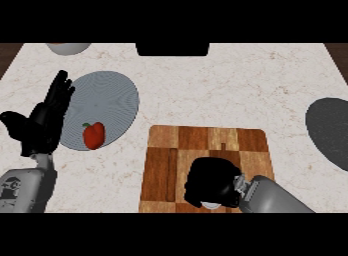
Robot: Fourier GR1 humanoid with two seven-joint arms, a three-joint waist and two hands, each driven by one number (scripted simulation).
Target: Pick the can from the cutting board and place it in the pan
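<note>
A wooden cutting board (206,145) lies at the lower middle of the counter. My right hand (210,180) is on its near half, fingers curled downward round the can (210,205). Only a small pale piece of the can shows beneath the hand; the rest is hidden. The dark grey pan (339,135) sits at the right edge, well away from the board and partly cut off by the view. At the left, my left hand (44,120) rests open with its fingers pointing up.
A grey plate (110,95) at the left holds a red pepper (93,135), next to my left hand. A pale bowl (68,47) and a black object (172,49) sit at the counter's far edge.
</note>
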